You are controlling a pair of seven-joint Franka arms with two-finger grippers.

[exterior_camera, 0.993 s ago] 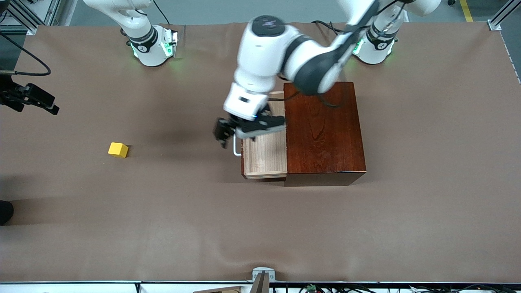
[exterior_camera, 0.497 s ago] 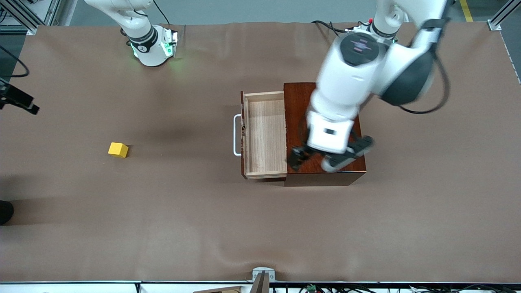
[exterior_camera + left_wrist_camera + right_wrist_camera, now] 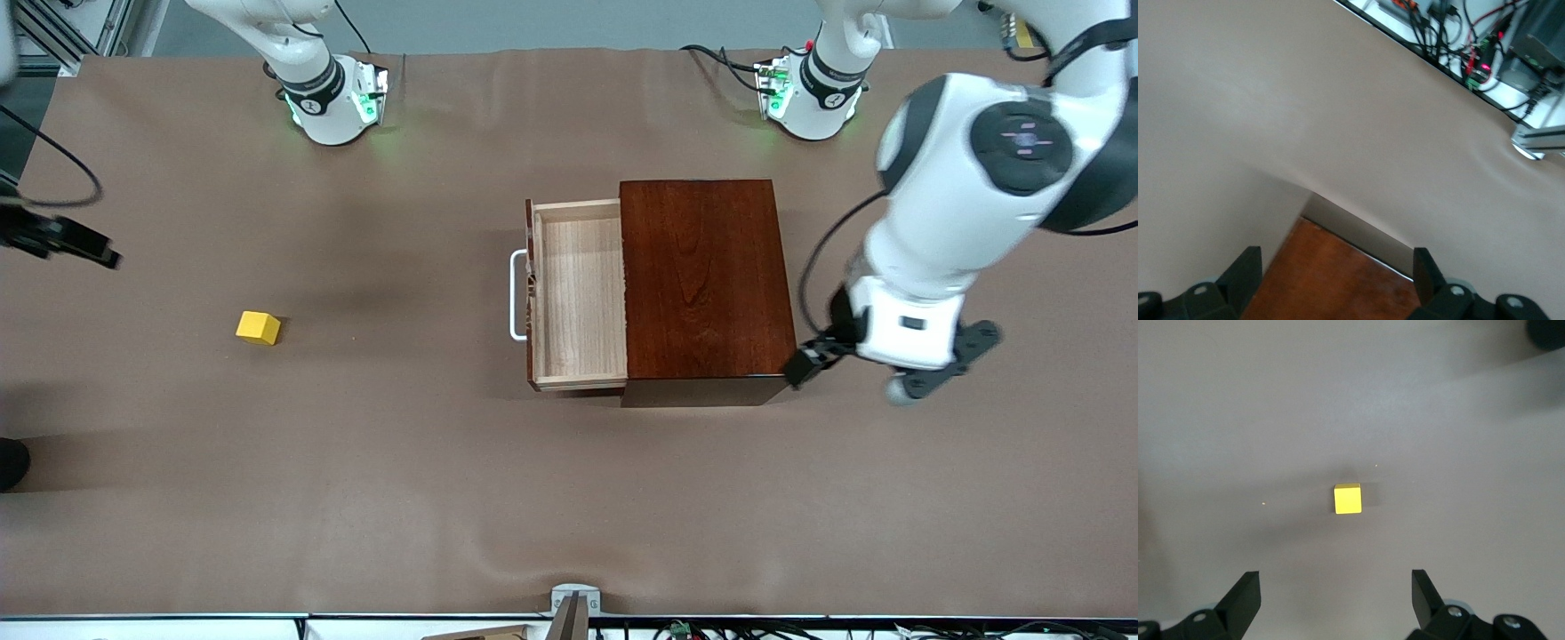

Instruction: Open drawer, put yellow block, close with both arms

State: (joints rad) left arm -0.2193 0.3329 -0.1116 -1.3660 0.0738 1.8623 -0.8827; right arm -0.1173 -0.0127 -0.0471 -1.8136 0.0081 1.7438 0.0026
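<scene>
Both tools gape empty, right tool (image 3: 1335, 587) high over yellow block (image 3: 1347, 499).

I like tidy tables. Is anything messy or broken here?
Nothing looks broken or spilled. The drawer stands pulled open and empty, and the yellow block sits alone on the table toward the right arm's end.

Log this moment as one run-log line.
drawer: open, empty | yellow block: on table | left hand: open, over box corner | right hand: open, above block
</scene>
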